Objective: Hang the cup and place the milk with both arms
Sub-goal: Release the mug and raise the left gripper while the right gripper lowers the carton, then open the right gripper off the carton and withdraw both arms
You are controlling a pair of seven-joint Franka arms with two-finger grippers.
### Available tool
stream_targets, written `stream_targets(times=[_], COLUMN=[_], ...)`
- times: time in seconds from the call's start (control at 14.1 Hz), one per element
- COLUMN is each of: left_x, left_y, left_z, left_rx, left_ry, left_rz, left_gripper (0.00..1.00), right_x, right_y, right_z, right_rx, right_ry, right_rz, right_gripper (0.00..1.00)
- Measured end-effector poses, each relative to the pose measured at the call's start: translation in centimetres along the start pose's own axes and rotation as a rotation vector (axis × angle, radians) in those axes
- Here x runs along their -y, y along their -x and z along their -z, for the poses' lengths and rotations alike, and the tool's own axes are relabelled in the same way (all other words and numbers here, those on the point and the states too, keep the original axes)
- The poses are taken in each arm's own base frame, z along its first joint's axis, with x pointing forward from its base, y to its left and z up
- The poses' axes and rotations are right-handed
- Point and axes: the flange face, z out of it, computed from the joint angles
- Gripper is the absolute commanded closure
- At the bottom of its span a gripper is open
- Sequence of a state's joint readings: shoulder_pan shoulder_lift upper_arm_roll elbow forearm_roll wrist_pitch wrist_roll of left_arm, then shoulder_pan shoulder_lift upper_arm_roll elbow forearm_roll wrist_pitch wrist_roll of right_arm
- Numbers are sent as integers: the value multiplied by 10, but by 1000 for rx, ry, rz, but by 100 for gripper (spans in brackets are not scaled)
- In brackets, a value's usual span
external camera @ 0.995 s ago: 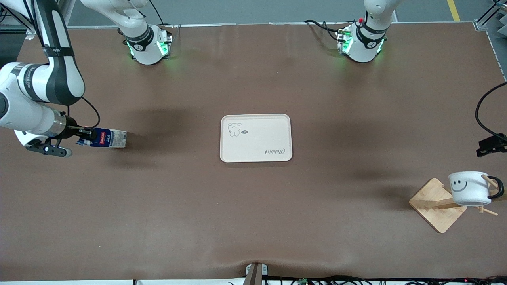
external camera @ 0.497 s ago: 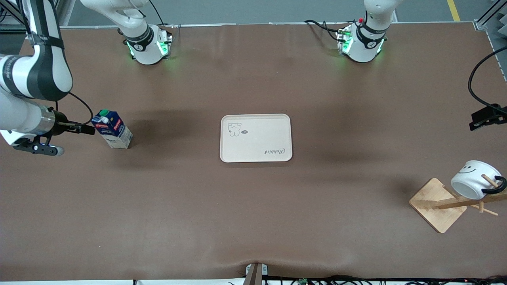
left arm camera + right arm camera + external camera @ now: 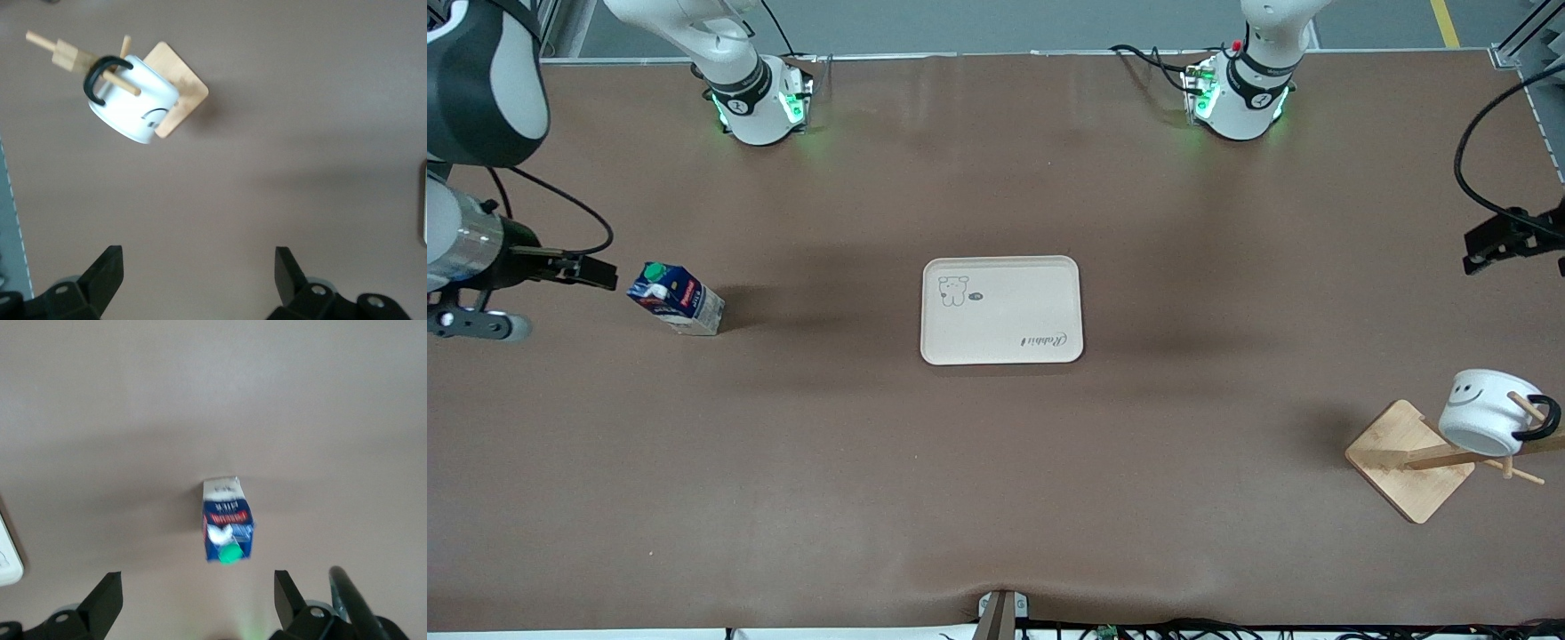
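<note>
The milk [image 3: 676, 303], a dark blue carton with a green cap, stands tilted on the bare table at the right arm's end, its cap leaning toward my right gripper [image 3: 599, 270]. That gripper is open and a short way clear of the carton. In the right wrist view the milk [image 3: 227, 521] lies ahead of the empty right gripper [image 3: 198, 577]. The cup [image 3: 1487, 412], white with a smiley, hangs by its black handle on a peg of the wooden rack [image 3: 1405, 460]. My left gripper [image 3: 1487, 244] is open, raised over the table's left-arm end. Its wrist view shows the cup [image 3: 133, 100] well ahead of the left gripper [image 3: 198, 252].
A cream tray [image 3: 1002, 347] with a small bear drawing lies at the table's middle, between the milk and the rack. The rack's stem [image 3: 1449, 458] leans over its square base. Both arm bases stand along the table's edge farthest from the front camera.
My right gripper let go of the milk and drew back; the carton went from lying in the jaws to standing tilted. My left gripper rose away from the cup, which swung on its peg.
</note>
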State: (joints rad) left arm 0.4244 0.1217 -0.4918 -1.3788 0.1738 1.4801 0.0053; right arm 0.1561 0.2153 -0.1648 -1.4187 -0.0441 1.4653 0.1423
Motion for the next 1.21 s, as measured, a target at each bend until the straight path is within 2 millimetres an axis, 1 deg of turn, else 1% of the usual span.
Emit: stream_targets(times=[0.14,0.28,0.43,0.57,0.64,0.71,0.78,0.85,0.92,1.07,1.21], left_x=[-17,-28,-38,-51,-58,-61,-60,-55,-48,-36,-27], left_y=[14,26,37,47,51,55,58,61,63,62,61], left_z=[12,18,18,13,11,9,9,10,10,9,8], left_rx=[20,27,39,56,64,69,71,70,66,49,40], left_ry=[23,35,43,44,43,41,43,54,70,87,89], left_rz=[52,74,94,92,86,83,89,99,114,139,155], left_gripper=[0,0,0,0,0,0,0,0,0,0,0], right_x=[-5,-11,-15,-15,-15,-15,-15,-18,-22,-32,-33], right_y=[-6,1,15,20,21,24,29,37,44,52,60], right_z=[13,24,29,36,45,62,82,96,102,98,86], right_rx=[-26,-17,24,18,-6,-44,-82,-101,-102,-110,-113], right_ry=[-22,-32,-34,-39,-42,-45,-49,-51,-55,-65,-68], right_rz=[-1,25,70,89,96,99,100,99,95,95,109], right_gripper=[0,0,0,0,0,0,0,0,0,0,0])
